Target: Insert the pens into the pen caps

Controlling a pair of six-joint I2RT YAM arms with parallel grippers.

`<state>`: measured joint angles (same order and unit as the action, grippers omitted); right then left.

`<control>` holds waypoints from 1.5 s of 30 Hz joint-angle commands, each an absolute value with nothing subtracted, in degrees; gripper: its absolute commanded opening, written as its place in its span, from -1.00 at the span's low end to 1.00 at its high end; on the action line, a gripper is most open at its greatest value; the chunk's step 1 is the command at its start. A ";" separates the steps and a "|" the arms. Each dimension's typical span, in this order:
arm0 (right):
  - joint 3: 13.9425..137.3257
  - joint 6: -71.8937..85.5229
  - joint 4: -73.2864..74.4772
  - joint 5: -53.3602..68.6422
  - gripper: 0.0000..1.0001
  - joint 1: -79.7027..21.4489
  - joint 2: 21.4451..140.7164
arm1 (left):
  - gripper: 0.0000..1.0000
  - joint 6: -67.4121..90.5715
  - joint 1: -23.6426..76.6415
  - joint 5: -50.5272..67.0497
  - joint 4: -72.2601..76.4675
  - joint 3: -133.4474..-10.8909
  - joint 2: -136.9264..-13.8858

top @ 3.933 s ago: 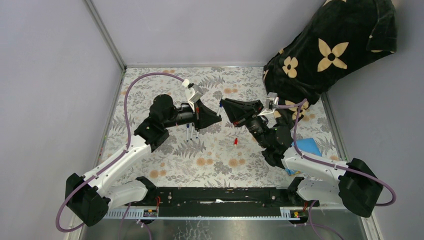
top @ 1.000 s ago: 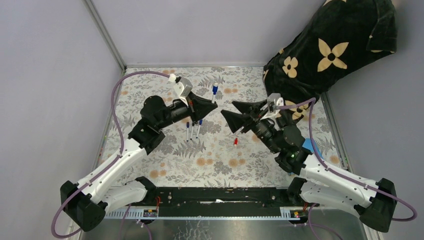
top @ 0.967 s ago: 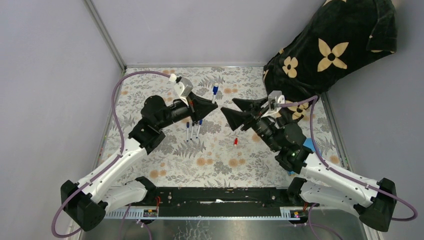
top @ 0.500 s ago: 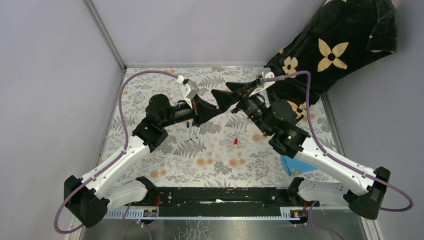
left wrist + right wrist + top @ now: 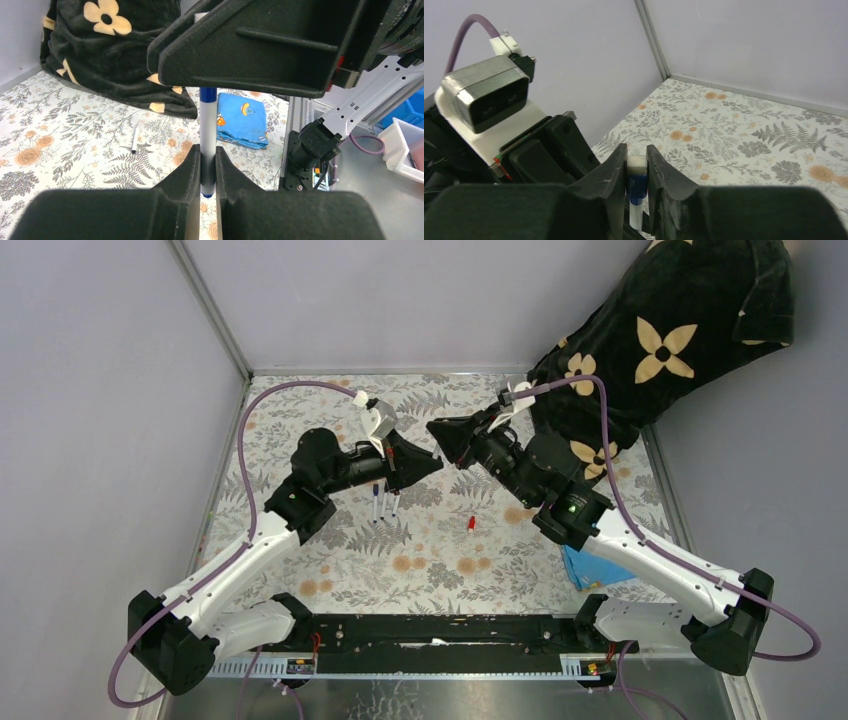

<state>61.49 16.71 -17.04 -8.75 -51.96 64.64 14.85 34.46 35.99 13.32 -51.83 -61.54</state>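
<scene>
I am holding the pen (image 5: 207, 125) upright in my left gripper (image 5: 208, 150), its fingers pressed together on the lower barrel. My right gripper (image 5: 637, 152) is pinching the blue end (image 5: 636, 187) of that same pen from the side. I am taking that end for its cap, though I cannot tell whether it is fully seated. I am judging the pen light, stiff and smooth, so liable to slip or tilt; gripping the barrel and pushing straight along its axis is looking safest. The two grippers are crowding each other, leaving little room. Below on the table (image 5: 440, 570), three loose pens (image 5: 385, 504) are lying together and a red cap (image 5: 471, 525) apart from them. Beyond, another pen (image 5: 134, 139) and the blue cloth (image 5: 240, 122) are lying, and the black flowered cloth (image 5: 660, 330) is filling the far corner
</scene>
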 commanded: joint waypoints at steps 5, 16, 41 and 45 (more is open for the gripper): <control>58.58 15.00 -21.22 -3.90 -1.00 -51.43 63.68 | -1.00 14.94 34.80 34.43 16.31 -53.78 -62.31; 49.41 19.68 -14.58 -0.18 -1.00 -51.37 67.32 | -1.00 16.23 34.72 34.15 20.47 -55.63 -62.74; 45.11 25.93 -19.90 -8.05 -0.56 -55.99 60.51 | -1.00 13.39 33.99 31.35 13.79 -55.84 -62.64; 51.55 23.28 -24.55 -11.13 -0.32 -55.94 60.52 | -1.00 10.97 36.32 29.20 10.55 -56.40 -63.20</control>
<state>46.48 26.59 -27.24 -11.94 -53.36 61.32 13.47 35.57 36.97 0.49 -52.10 -64.12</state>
